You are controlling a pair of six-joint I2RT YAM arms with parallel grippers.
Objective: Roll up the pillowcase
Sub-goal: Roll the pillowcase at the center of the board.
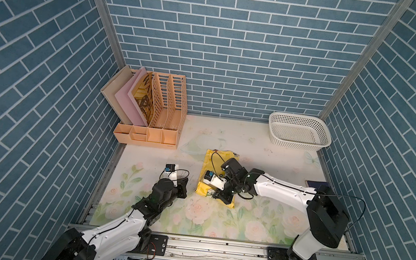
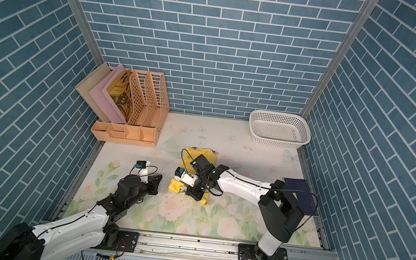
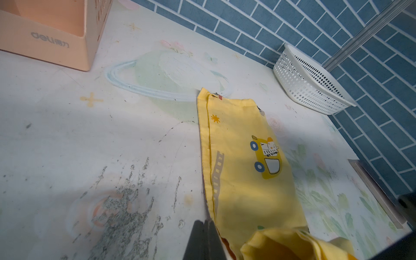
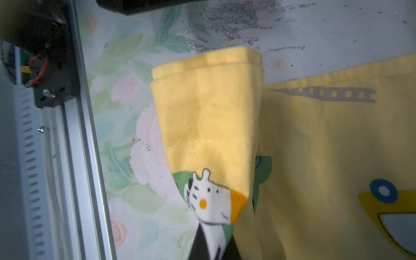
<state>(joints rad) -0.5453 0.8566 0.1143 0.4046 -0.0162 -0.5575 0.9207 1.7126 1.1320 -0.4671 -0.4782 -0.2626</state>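
At the middle of the table (image 1: 248, 138), on its pale floral mat, the pillowcase (image 1: 212, 160) lies as a long folded yellow strip running away from the arm bases. Its near end is lifted and doubled back over the flat part. The right gripper (image 4: 215, 243) pinches it there: in the right wrist view the black fingers (image 4: 198, 249) are clamped on a zebra-printed patch of the fabric, and the folded flap stands out beyond them. The left gripper (image 3: 205, 225) sits low, just beside the strip's left long edge. Its fingers (image 3: 194, 243) are pressed together with nothing seen between them; whether they touch the hem I cannot tell. A white perforated basket (image 1: 296, 142) stands at the far right corner, well apart from the cloth. A peach file organiser (image 1: 176, 97) stands at the far left corner, with a low tray of small compartments (image 1: 144, 139) along its front. A beige board (image 1: 115, 88), a pink board (image 1: 128, 97) and a brown printed sheet (image 1: 144, 96) lean at the side nearest the wall; which slot each occupies is unclear. A dark blue flat thing (image 1: 316, 185) lies at the table's right edge.
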